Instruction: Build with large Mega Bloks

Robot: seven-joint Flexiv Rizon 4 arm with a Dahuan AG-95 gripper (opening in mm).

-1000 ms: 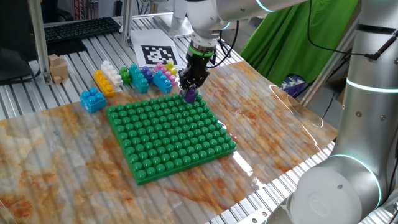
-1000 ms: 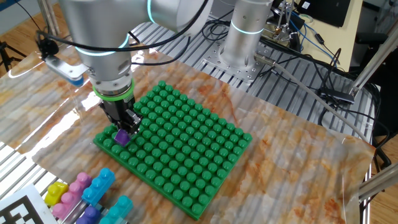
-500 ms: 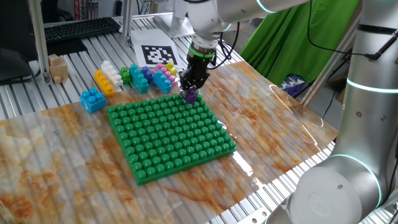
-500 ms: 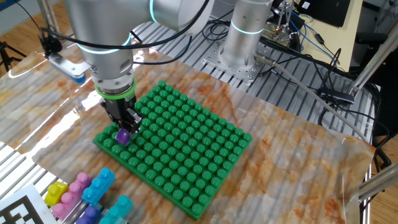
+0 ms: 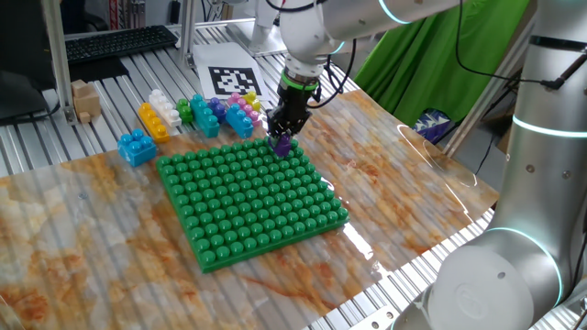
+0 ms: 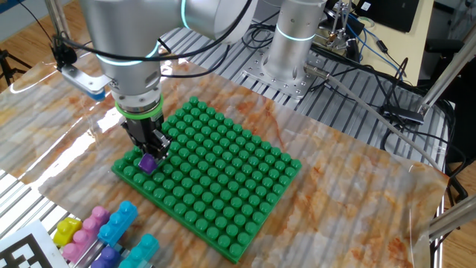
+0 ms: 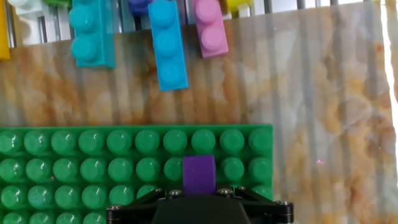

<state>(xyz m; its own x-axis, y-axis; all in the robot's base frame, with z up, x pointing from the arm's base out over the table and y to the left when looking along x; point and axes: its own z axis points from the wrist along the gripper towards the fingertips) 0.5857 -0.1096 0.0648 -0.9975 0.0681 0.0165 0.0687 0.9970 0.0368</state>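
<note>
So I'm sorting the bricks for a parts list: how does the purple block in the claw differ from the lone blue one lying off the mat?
The purple block is small and narrow, held in the claw over a corner of the green baseplate. The blue block is wider and chunkier, and lies free on the table beside the baseplate, untouched. Both are studded plastic bricks.

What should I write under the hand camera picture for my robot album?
The gripper holds a purple block on the green baseplate, near its corner, with loose blocks beyond.
</note>
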